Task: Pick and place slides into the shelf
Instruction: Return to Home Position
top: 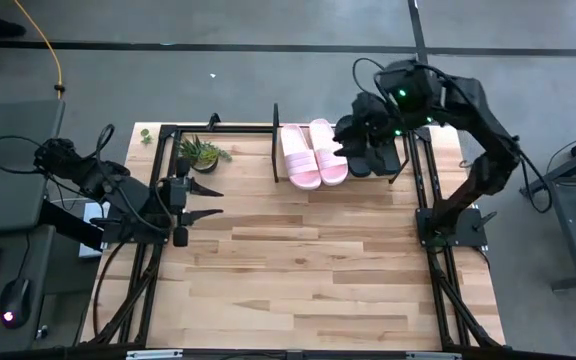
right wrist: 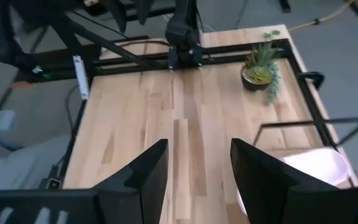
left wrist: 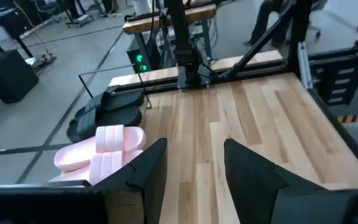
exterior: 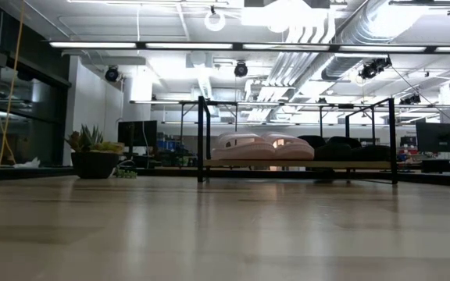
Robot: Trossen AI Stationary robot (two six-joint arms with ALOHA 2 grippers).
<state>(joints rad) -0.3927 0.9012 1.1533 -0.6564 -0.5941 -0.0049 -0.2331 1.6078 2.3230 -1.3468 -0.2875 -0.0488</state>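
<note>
left arm (top: 118, 192): folded back, jaws apart | right arm (top: 488, 128): extended forward, elbow bent, jaws apart

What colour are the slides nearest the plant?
Pale pink; the pink slides show best in the high view.

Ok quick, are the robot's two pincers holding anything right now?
Left pincer: open, holding nothing.
Right pincer: open, holding nothing.
</note>
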